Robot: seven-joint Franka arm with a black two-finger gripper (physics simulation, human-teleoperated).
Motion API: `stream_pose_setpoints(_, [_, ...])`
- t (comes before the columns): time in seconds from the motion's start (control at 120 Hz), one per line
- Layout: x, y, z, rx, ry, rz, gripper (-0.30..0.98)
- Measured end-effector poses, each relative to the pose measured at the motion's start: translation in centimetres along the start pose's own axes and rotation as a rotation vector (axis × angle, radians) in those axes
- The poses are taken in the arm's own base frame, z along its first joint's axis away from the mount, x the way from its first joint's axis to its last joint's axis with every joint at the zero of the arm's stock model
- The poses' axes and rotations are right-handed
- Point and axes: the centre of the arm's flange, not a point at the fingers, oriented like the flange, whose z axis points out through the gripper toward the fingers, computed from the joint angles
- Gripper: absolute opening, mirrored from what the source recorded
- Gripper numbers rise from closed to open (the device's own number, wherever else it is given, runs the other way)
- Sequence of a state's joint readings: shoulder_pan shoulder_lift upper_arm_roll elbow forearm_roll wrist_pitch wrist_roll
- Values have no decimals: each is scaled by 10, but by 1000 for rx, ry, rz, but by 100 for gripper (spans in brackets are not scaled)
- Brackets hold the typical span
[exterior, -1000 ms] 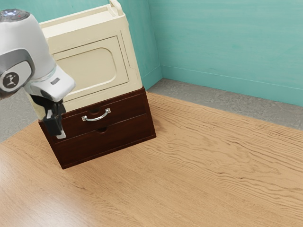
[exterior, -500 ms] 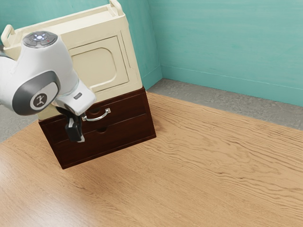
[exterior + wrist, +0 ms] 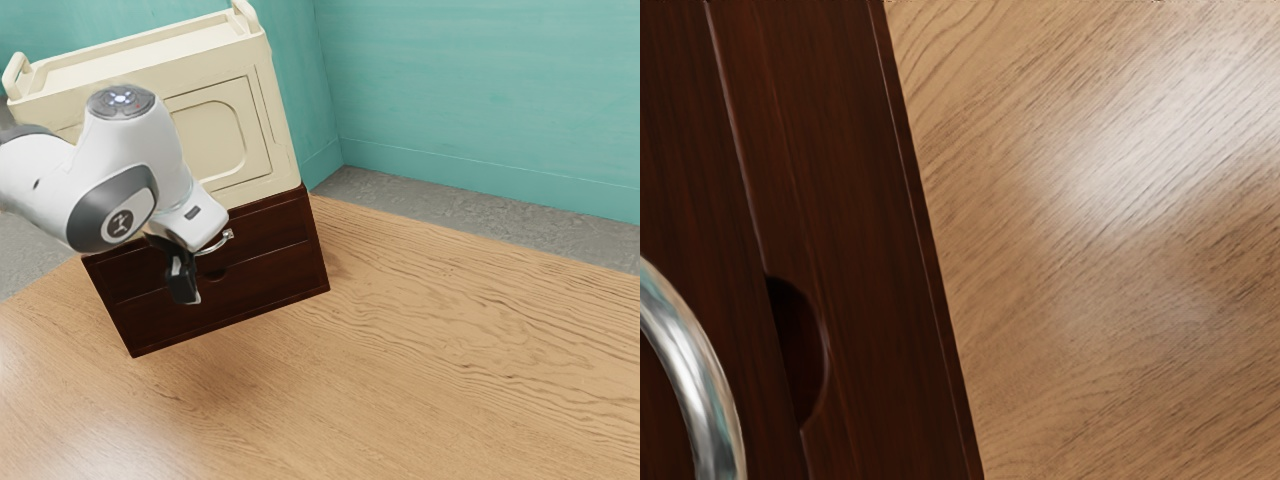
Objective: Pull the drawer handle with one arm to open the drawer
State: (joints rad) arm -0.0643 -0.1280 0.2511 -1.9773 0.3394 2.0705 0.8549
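One silver handle [image 3: 217,245] | long axis across upper drawer [image 3: 272,232], bowed outward | jaws near; spread or closed, cannot tell

- A big cream box [image 3: 215,120] has a raised edge around its top and a panel with round corners on its front.
- Two little cream loops [image 3: 245,14] stick up, one at each end of the box's top.
- The table [image 3: 430,380] is light brown wood with wavy lines, and a white shine is on it in both views.
- The walls [image 3: 480,90] are blue-green and meet in a corner.
- The floor [image 3: 450,215] is gray, between the table and the walls.
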Motion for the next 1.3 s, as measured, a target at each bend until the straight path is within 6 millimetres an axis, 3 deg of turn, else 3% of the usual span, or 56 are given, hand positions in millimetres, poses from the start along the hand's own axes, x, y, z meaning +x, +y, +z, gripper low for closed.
stream_pose_setpoints(0.217, [7, 3, 1, 9, 11, 5, 69])
stream_pose_setpoints(0.45, [5, 19, 0, 8, 20, 21, 69])
stream_pose_setpoints(1.175, [17, 89, -25, 2, 86, 77, 68])
stream_pose_setpoints(1.3, [19, 110, -32, 9, 89, 85, 67])
